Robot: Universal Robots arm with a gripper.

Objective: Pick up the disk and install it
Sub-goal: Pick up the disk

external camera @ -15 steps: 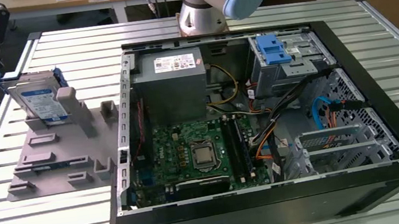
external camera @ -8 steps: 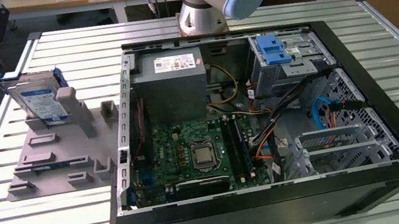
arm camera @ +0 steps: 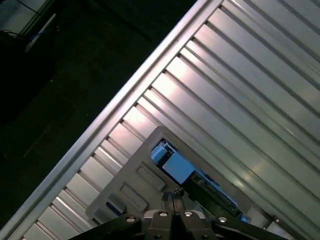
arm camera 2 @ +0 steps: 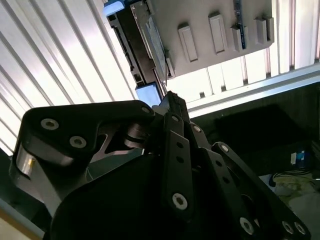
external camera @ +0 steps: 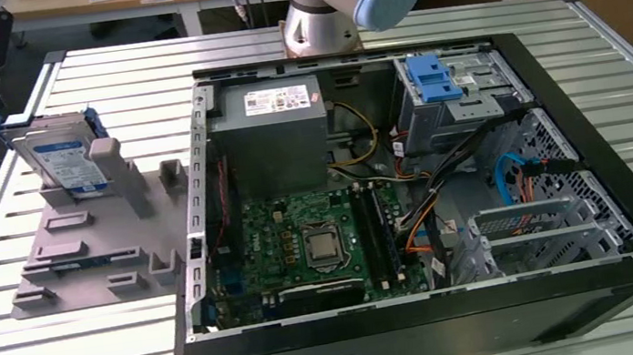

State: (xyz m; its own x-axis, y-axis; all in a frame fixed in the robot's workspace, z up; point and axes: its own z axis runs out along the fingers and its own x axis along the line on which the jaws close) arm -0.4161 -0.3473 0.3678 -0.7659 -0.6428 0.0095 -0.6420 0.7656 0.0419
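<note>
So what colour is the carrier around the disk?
Blue; the exterior view shows it best, framing the disk.

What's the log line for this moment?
disk: upright in grey fixture, outside case | end effector: shut, empty, apart from disk | install: not done

No print is legible: the label on the disk (external camera: 64,165) and the white sticker (external camera: 278,100) on the power-supply box (external camera: 276,151) cannot be made out.
</note>
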